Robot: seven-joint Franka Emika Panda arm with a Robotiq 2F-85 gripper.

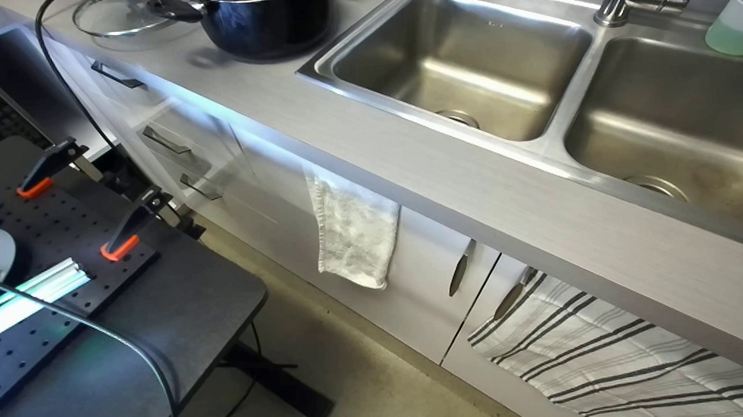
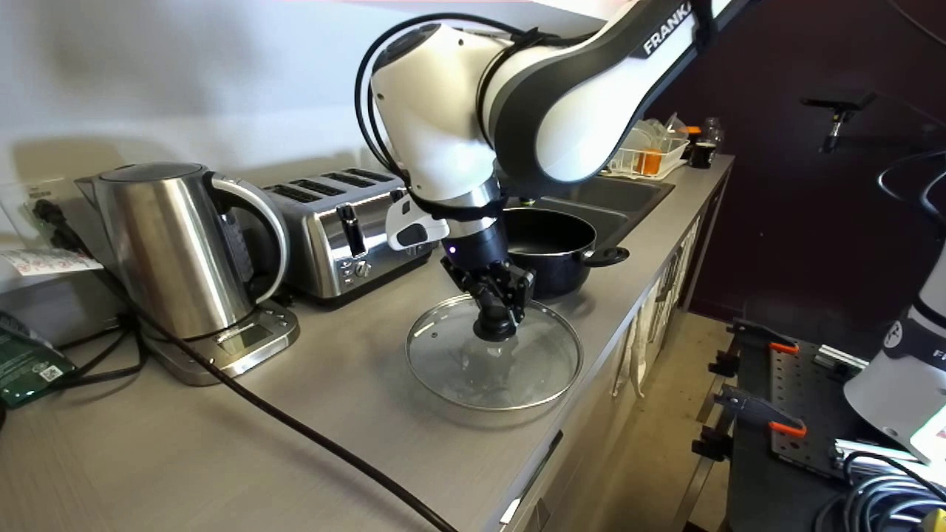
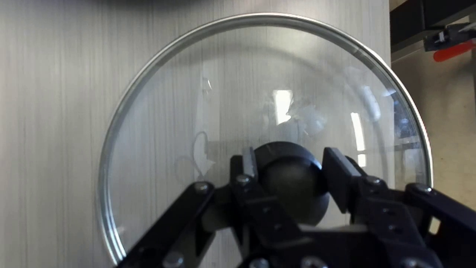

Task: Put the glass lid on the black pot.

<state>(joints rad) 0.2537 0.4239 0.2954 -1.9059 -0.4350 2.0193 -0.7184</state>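
The glass lid (image 2: 451, 362) is see-through with a thin metal rim. It also shows in the wrist view (image 3: 238, 74) and at the top left of an exterior view (image 1: 121, 17). My gripper (image 2: 501, 314) is over the lid's middle, its fingers (image 3: 290, 163) shut on either side of the lid's dark knob (image 3: 292, 186). The lid looks raised slightly above the counter; the exact gap is hard to tell. The black pot (image 2: 556, 275) stands uncovered just beyond the lid, and also shows in an exterior view (image 1: 269, 23). Its left side is hidden by my arm.
A steel kettle (image 2: 174, 251) and a toaster (image 2: 347, 244) stand along the wall. A black cable (image 2: 310, 432) crosses the counter (image 2: 355, 451). Double sink basins (image 1: 459, 64) lie beside the pot. The counter's front edge runs close to the lid and the pot handle (image 2: 606, 256).
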